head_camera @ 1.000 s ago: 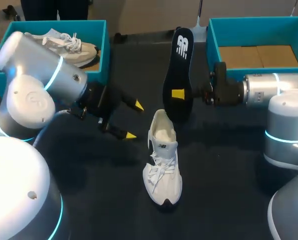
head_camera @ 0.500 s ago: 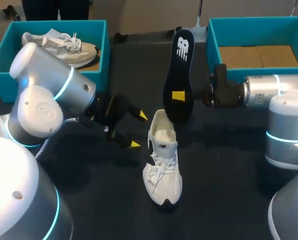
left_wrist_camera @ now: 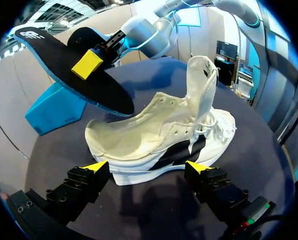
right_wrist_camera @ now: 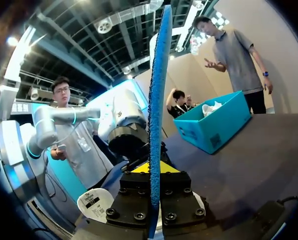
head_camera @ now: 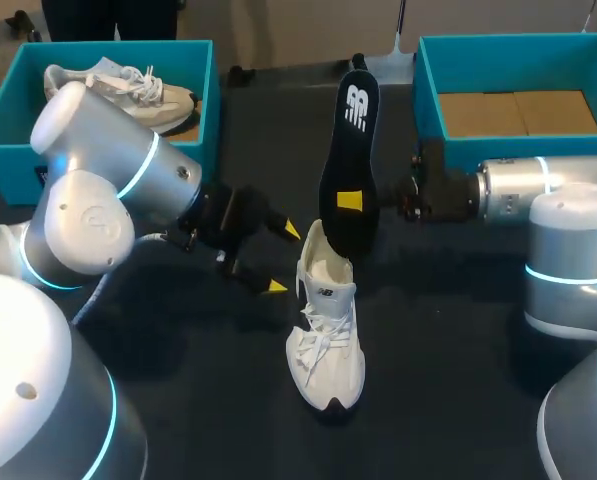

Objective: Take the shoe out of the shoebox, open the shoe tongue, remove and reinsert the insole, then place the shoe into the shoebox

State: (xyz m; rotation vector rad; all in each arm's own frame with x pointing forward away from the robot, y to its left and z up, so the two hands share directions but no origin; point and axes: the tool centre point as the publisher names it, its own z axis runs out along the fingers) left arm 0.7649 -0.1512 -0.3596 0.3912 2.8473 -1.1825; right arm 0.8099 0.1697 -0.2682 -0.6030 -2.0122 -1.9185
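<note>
**A:** Start big. What's laid out?

**B:** The dark table (head_camera: pixel 448 330), with a teal shoebox at each far corner. The left shoebox (head_camera: pixel 210 100) holds a second shoe (head_camera: pixel 128 90). The right shoebox (head_camera: pixel 428 90) shows only its brown floor.

**A:** And our shoe?

**B:** The white shoe (head_camera: pixel 325 340) stands on its sole mid-table, between the arms and well apart from both boxes. Its tongue (left_wrist_camera: pixel 201 85) is pulled up and the opening gapes.

**A:** The insole?

**B:** The black insole (head_camera: pixel 350 150) is up in the air, tilted, with its lower end right at the shoe's heel opening. I can't tell whether it touches. The right end effector (head_camera: pixel 353 201) pinches it flat, one finger on each face, around the middle.

**A:** And the left end effector?

**B:** The left end effector (head_camera: pixel 283 259) is spread wide and holds nothing. It sits just beside the shoe's heel side, low to the table.

**A:** How will these handle?

**B:** My guess is that the insole is light, thin foam and will buckle if it's pushed from mid-length. The shoe looks light too, with a soft upper, so it could skid or tip as the insole goes in. I'd brace it at the firm heel counter or across the sole, not the floppy collar.
</note>
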